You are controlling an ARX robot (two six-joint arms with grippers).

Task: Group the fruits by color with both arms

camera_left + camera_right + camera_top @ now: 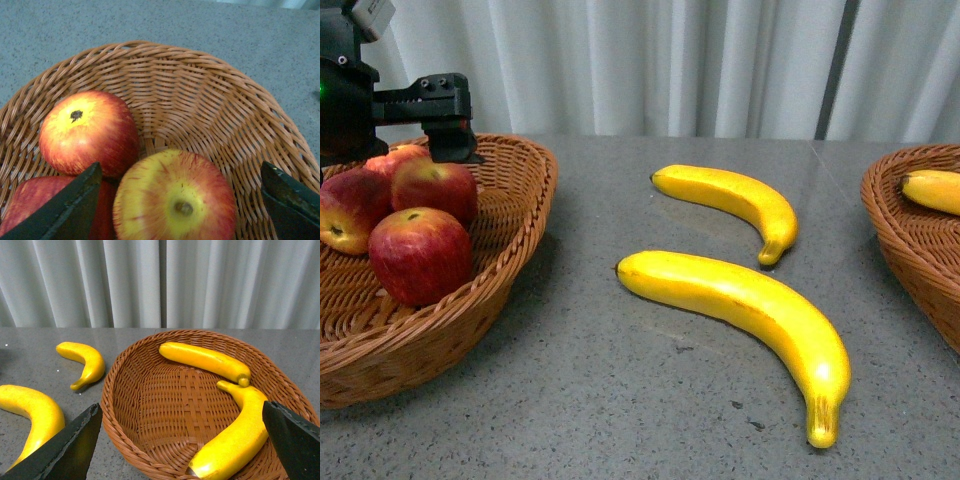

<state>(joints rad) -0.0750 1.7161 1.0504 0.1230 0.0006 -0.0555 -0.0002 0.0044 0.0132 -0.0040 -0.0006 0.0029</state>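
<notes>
L gripper (180,170) hangs over the left basket (200,90), jaws spread wide and gripping nothing. A red-yellow streaked apple (175,200) lies directly beneath it, between the two black fingers (60,210). A second apple (87,130) is just beyond, touching the first. The L wrist cam shows three apples, the front cam four, heaped together.

R gripper (181,409) is out of the front cam's frame. It gapes open over the right basket (150,405), gripping nothing. Only its wrist cam shows both fruits inside: a straight banana (205,360) at the far wall and a curved banana (235,440) near one finger, tips touching.

Two loose bananas, near banana (740,310) and far banana (730,200), lie on the table (570,400) btwn the baskets, well apart from either gripper.

Baskets are brown woven wicker w/ ribbed walls. Fruit is glossy and smooth. The tabletop is speckled grey, w/ a pleated pale curtain (670,60) behind.
</notes>
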